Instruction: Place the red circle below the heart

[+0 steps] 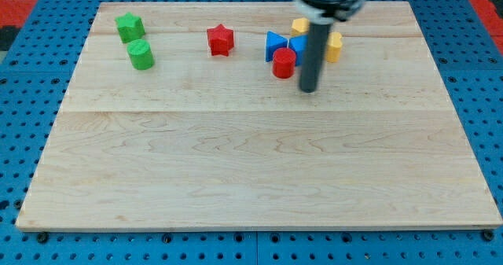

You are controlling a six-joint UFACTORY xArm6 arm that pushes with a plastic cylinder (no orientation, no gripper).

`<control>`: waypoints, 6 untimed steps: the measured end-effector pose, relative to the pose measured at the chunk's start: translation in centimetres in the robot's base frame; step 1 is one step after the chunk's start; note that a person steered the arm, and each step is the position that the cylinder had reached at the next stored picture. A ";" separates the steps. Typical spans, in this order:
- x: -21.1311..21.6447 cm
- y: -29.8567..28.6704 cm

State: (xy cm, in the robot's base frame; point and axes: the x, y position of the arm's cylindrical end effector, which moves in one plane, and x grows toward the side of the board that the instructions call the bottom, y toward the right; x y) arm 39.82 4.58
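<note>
The red circle [284, 63] stands on the wooden board [259, 163] near the view's top centre, just below two blue blocks [275, 43]. My tip [309, 90] is just to the right of the red circle and slightly below it, close beside it. The rod hides part of the right blue block [297, 45]. A yellow block [334, 46] lies right of the rod; it may be the heart, but its shape is unclear. Another yellow block [299, 25] lies above the blue ones.
A red star [221, 39] lies left of the blue blocks. A green star-like block [129, 26] and a green cylinder [141, 54] lie at the top left. Blue pegboard [23, 123] surrounds the board.
</note>
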 end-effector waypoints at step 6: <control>-12.0 8.8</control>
